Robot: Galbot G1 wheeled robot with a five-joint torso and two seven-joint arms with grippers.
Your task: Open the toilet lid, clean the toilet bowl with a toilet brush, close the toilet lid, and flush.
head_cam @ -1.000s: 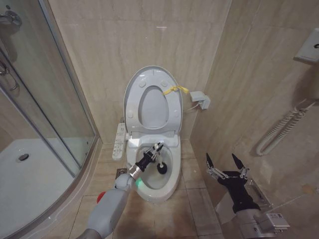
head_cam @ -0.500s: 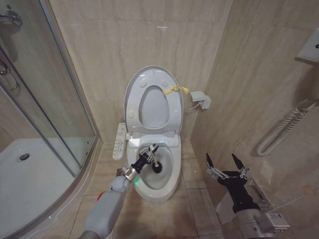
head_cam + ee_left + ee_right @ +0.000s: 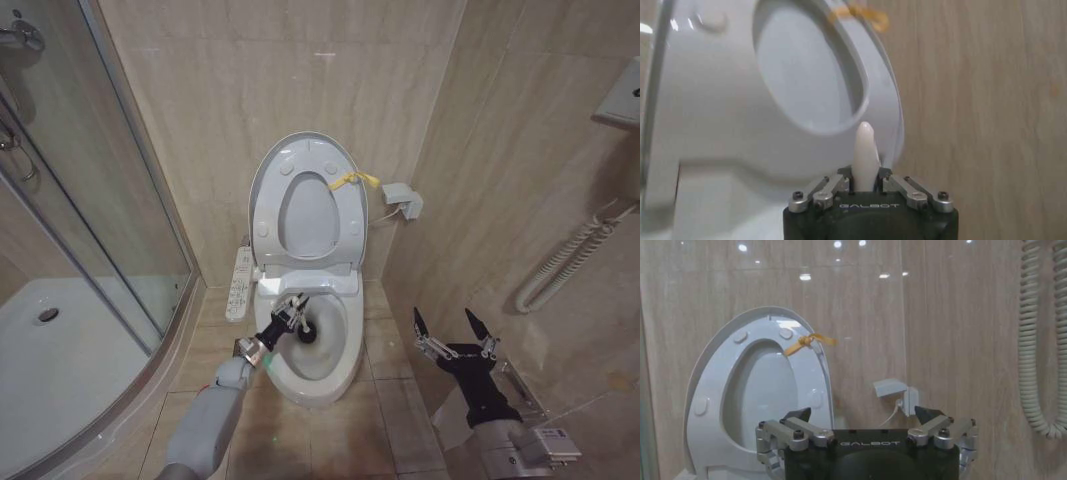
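Observation:
The toilet lid [image 3: 268,178] stands upright against the wall together with the seat ring, a yellow strap [image 3: 352,180] tied at its rim. Below it the white toilet bowl [image 3: 338,362] lies uncovered. My left gripper [image 3: 293,314] reaches over the bowl's left side, shut on the toilet brush's white handle [image 3: 865,145]. The brush's dark head [image 3: 306,334] is down inside the bowl. The raised lid [image 3: 707,125] also fills much of the left wrist view. My right gripper [image 3: 452,333] hangs open by the right wall, holding nothing, and faces the lid [image 3: 710,390] from a distance.
A glass shower enclosure [image 3: 100,200] with a white tray [image 3: 60,380] takes up the left. A white control panel [image 3: 240,283] hangs beside the toilet. A small wall box [image 3: 402,200] and a coiled hose [image 3: 565,262] are on the right walls.
My left gripper has drawn the brush head leftward inside the bowl, toward its left wall. The right arm has stayed still.

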